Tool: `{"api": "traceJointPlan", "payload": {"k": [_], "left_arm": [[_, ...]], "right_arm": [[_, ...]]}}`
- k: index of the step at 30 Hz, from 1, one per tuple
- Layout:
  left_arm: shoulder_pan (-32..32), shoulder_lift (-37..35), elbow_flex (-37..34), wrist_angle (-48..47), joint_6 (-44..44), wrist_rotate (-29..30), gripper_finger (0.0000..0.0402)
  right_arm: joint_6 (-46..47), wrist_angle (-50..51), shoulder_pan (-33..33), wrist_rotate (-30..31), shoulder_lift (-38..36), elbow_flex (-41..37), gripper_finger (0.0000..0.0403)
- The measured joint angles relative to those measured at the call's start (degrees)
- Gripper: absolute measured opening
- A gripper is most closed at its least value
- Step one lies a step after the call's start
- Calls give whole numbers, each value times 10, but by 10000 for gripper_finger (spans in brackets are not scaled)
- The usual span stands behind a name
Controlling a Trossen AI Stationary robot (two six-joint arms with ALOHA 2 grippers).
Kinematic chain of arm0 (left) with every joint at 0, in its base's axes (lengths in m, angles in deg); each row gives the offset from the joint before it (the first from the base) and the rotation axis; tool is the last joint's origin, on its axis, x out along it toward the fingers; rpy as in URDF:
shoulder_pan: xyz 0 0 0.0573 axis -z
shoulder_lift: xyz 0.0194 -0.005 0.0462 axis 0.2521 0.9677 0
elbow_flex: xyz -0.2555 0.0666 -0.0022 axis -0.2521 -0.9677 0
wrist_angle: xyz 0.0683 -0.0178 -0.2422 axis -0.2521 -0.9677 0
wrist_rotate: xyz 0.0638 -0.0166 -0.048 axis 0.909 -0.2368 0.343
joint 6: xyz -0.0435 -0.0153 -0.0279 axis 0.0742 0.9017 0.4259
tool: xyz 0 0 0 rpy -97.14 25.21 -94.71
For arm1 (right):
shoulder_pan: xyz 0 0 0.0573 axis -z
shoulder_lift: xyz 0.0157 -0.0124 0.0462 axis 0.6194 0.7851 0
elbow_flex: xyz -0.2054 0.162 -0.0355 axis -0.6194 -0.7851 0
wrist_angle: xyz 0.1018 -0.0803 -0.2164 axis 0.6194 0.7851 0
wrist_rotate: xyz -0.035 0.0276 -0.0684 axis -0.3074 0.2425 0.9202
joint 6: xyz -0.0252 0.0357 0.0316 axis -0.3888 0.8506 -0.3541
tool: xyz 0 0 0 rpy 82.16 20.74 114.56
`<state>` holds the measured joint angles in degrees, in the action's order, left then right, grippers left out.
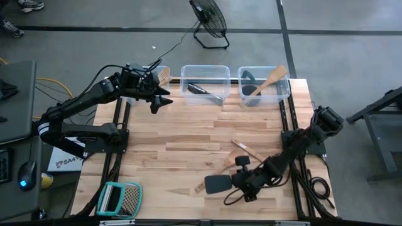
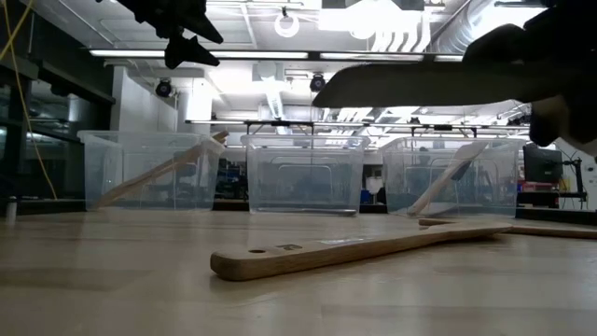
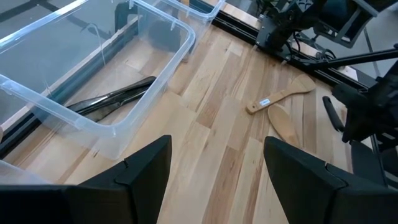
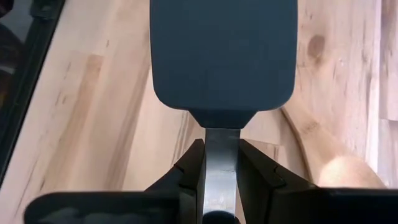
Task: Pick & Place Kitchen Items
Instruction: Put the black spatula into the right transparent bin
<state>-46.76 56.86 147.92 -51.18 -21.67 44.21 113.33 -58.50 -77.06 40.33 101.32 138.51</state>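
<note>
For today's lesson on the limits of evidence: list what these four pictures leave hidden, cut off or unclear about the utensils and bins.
- Black spatula: handle end hidden in the right wrist view by the right gripper, shut on its neck.
- Left bin: contents largely covered in the high view by the left gripper, open.
- Wooden spatula: far end's shape unclear in the low view, seen nearly edge-on.
- Middle bin: contents unclear in the low view.

A pale butcher-block table [image 1: 188,147] is carrying three clear plastic bins [image 1: 205,84] along its far edge, a teal-framed grater [image 1: 119,199] at its near left corner, and wooden utensils [image 1: 246,149] lying right of centre.
</note>
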Motion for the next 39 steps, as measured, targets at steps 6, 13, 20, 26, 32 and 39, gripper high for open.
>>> {"api": "traceJointPlan", "payload": {"k": [6, 13, 20, 26, 32, 39], "left_arm": [[0, 0, 0, -11, 0, 0, 251], [0, 0, 0, -13, -4, -1, 251], [0, 0, 0, -13, -2, -1, 251], [0, 0, 0, -13, -2, -1, 251], [0, 0, 0, -13, -2, -1, 251], [0, 0, 0, -13, 0, -2, 251]], "right_arm": [[28, 22, 7, 18, -11, 0, 56], [85, 91, 7, 110, -75, 0, 56], [165, 132, 12, 260, -138, 0, 56], [240, 145, 41, 360, -169, 0, 59], [292, 145, 88, 401, -181, 0, 58], [385, 145, 147, 430, -200, 0, 58]]}}
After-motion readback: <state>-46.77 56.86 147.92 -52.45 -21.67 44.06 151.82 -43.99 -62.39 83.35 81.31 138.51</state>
